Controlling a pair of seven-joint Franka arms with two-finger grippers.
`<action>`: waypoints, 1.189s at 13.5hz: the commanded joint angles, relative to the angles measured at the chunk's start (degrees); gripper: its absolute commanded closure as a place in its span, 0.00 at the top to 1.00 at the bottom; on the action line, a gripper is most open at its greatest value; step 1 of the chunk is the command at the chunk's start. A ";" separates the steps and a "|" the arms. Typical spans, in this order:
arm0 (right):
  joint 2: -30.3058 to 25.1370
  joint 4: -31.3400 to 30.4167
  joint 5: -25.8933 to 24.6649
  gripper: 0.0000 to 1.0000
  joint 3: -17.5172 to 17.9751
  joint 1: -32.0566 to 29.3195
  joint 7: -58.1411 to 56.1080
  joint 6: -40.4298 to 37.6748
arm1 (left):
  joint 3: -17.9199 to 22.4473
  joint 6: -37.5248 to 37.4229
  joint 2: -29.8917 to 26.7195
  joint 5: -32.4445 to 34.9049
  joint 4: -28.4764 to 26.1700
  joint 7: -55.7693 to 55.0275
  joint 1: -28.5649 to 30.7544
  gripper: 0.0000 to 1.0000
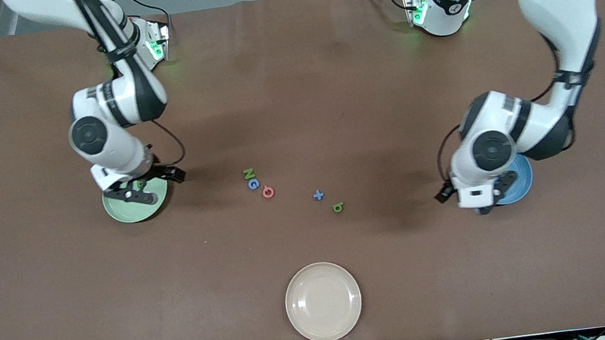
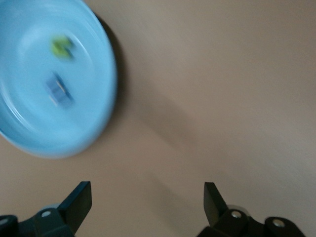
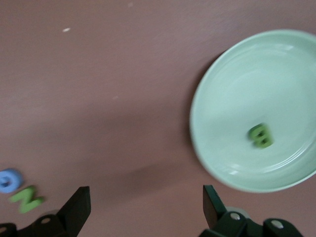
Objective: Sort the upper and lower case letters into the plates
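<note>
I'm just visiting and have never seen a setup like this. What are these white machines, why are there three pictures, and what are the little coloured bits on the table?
These are two robot arms at a brown table. The wide picture looks down from a camera facing them; the other two come from cameras on each arm's wrist.

The left hand hangs by the blue plate, fingers open and holding nothing. That plate holds a green piece and a blue piece, both too blurred to read.

The right hand, also open and empty, hangs by the green plate, which holds a green B.

Between the plates lie loose pieces: a green N, a blue G, a red Q, a blue plus-shaped piece and a green b. A cream plate sits nearest the camera.
</note>
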 commanded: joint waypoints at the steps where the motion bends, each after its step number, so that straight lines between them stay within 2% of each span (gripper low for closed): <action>1: 3.51 2.76 2.89 1.00 -0.24 4.55 8.87 1.89 | 0.37 -0.33 6.38 -1.19 7.72 -8.21 -6.63 1.00; 4: 11.50 10.22 6.14 1.00 -0.24 9.57 18.71 3.13 | 0.54 0.20 12.09 -1.10 15.19 -17.26 -12.62 0.99; 6: 16.16 14.10 6.33 1.00 -0.24 11.16 21.90 3.74 | 0.72 2.21 14.47 -1.10 18.10 -22.45 -15.61 0.98; 9: 18.81 14.29 5.54 1.00 -0.33 11.78 21.29 5.86 | 0.90 9.93 17.19 -1.10 18.99 -28.44 -18.51 0.95; 13: 22.41 14.29 5.10 1.00 -0.42 12.04 21.21 8.14 | 5.46 10.22 19.83 -1.63 23.37 -28.80 -24.66 0.86; 16: 22.69 14.29 4.48 1.00 -0.42 12.21 21.29 8.23 | 7.05 10.13 20.63 -1.98 24.61 -28.63 -26.08 0.83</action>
